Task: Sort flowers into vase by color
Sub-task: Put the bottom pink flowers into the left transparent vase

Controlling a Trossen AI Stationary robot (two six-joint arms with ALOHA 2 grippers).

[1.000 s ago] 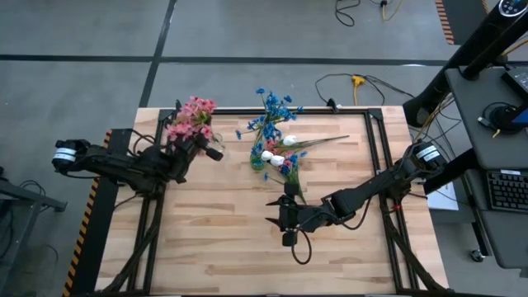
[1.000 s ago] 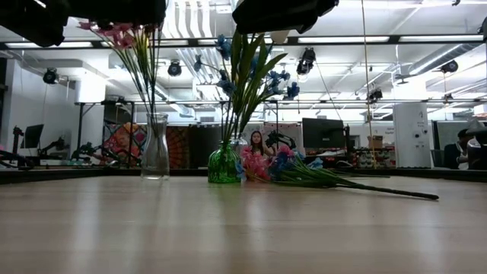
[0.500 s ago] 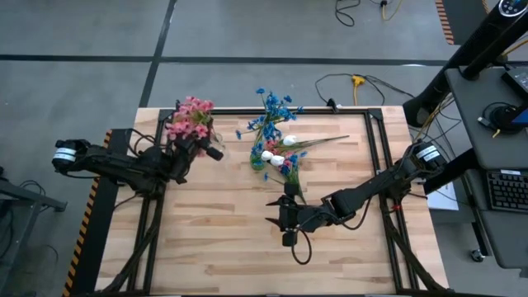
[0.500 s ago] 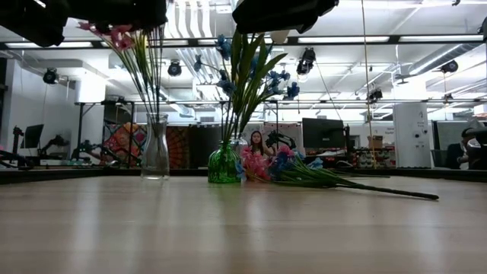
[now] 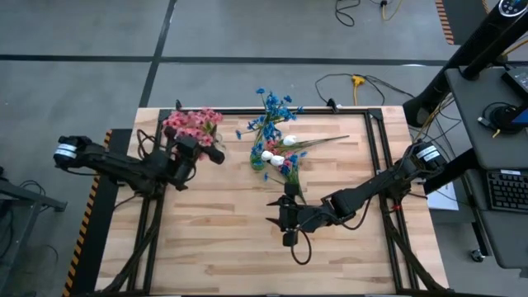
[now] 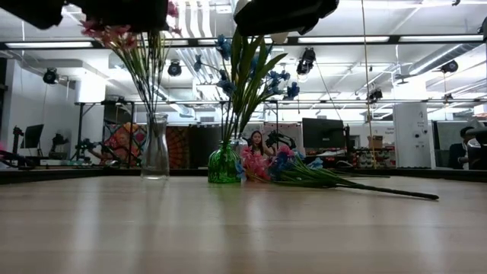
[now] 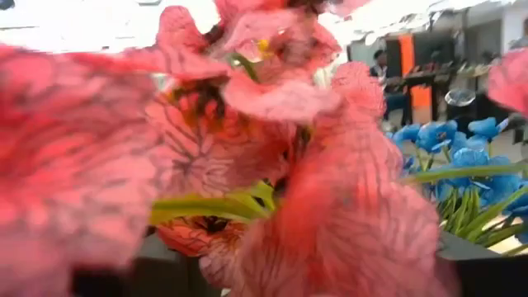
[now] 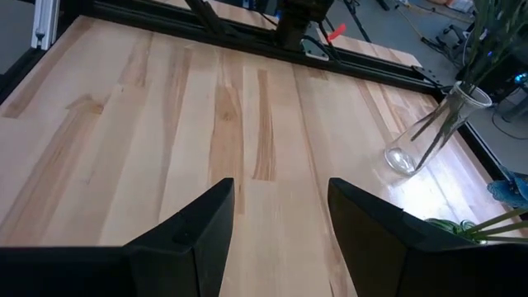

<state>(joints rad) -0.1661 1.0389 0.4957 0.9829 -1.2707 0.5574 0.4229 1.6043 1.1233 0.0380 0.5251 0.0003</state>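
Pink flowers [image 5: 192, 124] stand with their stems in a clear glass vase [image 6: 155, 148] at the far left. Their blossoms [image 7: 272, 148] fill the left wrist view, close in front of my left gripper [image 5: 203, 145], whose fingers show apart at either side. Blue flowers [image 5: 272, 111] stand in a green vase [image 6: 224, 164]. Loose flowers [image 5: 293, 153], pink, white and blue, lie on the table beside the green vase, stems toward the right. My right gripper [image 5: 274, 211] hovers open over bare table near the middle. My left gripper has the pink blossoms [image 7: 346, 214] right between and before its spread fingers, which reach level toward the flower heads above the clear vase. Whether a finger touches them, I cannot tell. The stems stand in the vase.
A black frame [image 5: 375, 148] runs along the table's edges. The near half of the wooden table [image 5: 223, 247] is bare. People and desks show in the room behind the table.
My left gripper has turned and tipped by the pink flower heads. The pink blossoms have shifted a little toward the near edge and spread wider; the clear vase has stayed in place.
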